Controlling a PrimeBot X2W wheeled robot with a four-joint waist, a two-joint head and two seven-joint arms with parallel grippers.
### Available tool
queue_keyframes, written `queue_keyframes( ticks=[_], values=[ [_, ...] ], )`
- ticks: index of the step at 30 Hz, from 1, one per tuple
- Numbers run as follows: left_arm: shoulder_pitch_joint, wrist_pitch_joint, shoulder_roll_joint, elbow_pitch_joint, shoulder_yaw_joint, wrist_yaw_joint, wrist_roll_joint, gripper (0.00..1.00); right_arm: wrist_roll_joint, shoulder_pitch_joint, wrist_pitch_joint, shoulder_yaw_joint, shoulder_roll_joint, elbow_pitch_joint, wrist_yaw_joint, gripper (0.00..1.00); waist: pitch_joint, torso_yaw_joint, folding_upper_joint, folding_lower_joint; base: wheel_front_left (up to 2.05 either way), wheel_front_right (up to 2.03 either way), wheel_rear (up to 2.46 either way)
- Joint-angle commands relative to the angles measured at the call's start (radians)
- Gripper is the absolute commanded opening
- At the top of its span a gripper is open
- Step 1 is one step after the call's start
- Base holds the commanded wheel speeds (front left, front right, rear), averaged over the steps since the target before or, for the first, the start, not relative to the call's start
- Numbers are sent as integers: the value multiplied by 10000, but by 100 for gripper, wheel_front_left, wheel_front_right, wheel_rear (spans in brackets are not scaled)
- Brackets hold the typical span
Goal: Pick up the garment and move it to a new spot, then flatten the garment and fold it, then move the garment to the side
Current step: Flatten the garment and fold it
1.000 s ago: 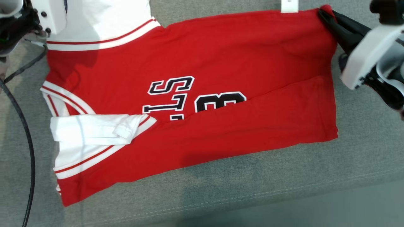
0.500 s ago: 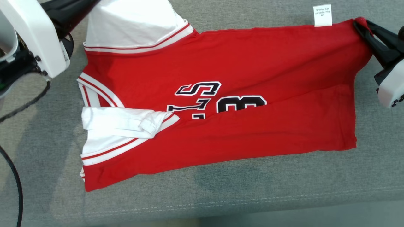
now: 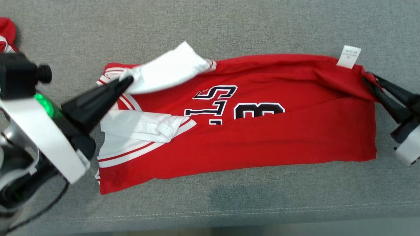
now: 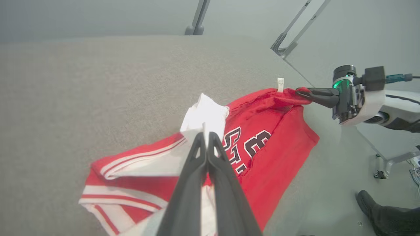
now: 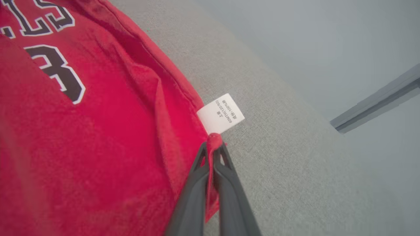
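Note:
The garment [image 3: 262,137], a red jersey with white sleeves and black lettering, lies on the grey padded surface [image 3: 229,26], its near long side folded over the lettering. My left gripper [image 3: 129,79] is shut on the far white sleeve [image 3: 167,70], holding it raised over the collar end. In the left wrist view the shut fingertips [image 4: 206,135] pinch that sleeve [image 4: 205,113]. My right gripper [image 3: 367,78] is shut on the far red hem corner beside the white label [image 3: 349,56]. The right wrist view shows the pinched corner at the gripper [image 5: 214,144] just below the label [image 5: 221,113].
Another piece of red cloth [image 3: 6,34] lies at the far left edge. The surface's stitched front edge [image 3: 229,211] runs along the bottom. A person's dark shoe [image 4: 377,209] stands on the floor beyond the table, with metal frame legs [image 4: 197,19] behind it.
The head camera has shifted. Both grippers have drawn the garment's far edge toward me: the far white sleeve now leans over the collar end and the far hem is bunched and lifted.

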Motion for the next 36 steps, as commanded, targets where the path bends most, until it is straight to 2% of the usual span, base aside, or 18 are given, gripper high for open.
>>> queue_keyframes(
  ticks=[1, 2, 3, 4, 5, 6, 7, 10, 14, 15, 17, 20, 26, 31, 36],
  values=[
    [625, -291, 668, -612, 578, 278, -201, 0, 171, 1127, -114, -455, -371, -206, -2, 22, -39, 19, 0, 0, 0, 0, 0],
    [1085, -551, 740, -868, 657, 407, -282, 0, 93, 1486, -133, -564, -394, -399, -2, 48, -56, 41, 0, 0, 0, 0, 0],
    [1596, -886, 796, -1073, 763, 546, -362, 0, 334, 1934, -162, -862, -294, -569, -2, 54, -99, 74, 0, 0, 0, 0, 0],
    [2119, -1218, 827, -1186, 872, 745, -455, 0, 650, 2398, -180, -1472, -159, -493, -2, 65, -127, 109, 0, 0, 0, 0, 0],
    [2588, -1575, 825, -1287, 950, 882, -460, 34, 655, 2872, -189, -1909, -133, -424, -2, 100, -151, 166, 0, 0, 0, 0, 0],
    [3035, -1963, 726, -1343, 1025, 983, -528, 100, 814, 3350, -203, -2307, 5, -512, -2, 100, -175, 217, 0, 0, 0, 0, 0],
    [3801, -2645, 568, -1392, 1143, 1135, -574, 100, 1089, 4255, -221, -3373, 368, -712, -2, 100, -252, 318, 0, 0, 0, 0, 0],
    [4629, -3679, 324, -1341, 1416, 1204, -515, 100, 1146, 5520, -228, -4743, 987, -1413, -2, 100, -401, 400, 0, 0, 0, 0, 0],
    [5120, -4313, 206, -1383, 1472, 1213, -228, 100, 985, 6445, -230, -5513, 1438, -2089, -2, 100, -576, 449, 0, 0, 0, 0, 0],
    [5192, -4465, 241, -1354, 1477, 1326, 35, 100, 1039, 6693, -230, -5694, 1598, -2278, -2, 100, -637, 465, 0, 0, 0, 0, 0],
    [5228, -4705, 324, -1260, 1486, 1778, 704, 100, 1005, 7017, -231, -5988, 1778, -2565, -2, 100, -770, 480, 0, 0, 0, 0, 0],
    [5089, -4862, 414, -1208, 1384, 2710, 1877, 100, 1211, 7223, -231, -6724, 2374, -2615, -2, 100, -1031, 459, 0, 0, 0, 0, 0],
    [4458, -4789, 206, -1173, 1185, 4505, 3584, 100, 1250, 6648, 181, -7936, 4009, -2066, -2, 100, -1729, 314, 0, 0, 0, 0, 0],
    [3909, -4777, -413, -799, 802, 5307, 4380, 100, 884, 5902, 1025, -8375, 5095, -1305, -2, 100, -2370, 136, 0, 0, 0, 0, 0],
    [4098, -5148, -1149, -21, 577, 5715, 4581, 100, 594, 5616, 1402, -8349, 5582, -481, -2, 100, -2913, 70, 0, 0, 0, 0, 0]
  ],
)
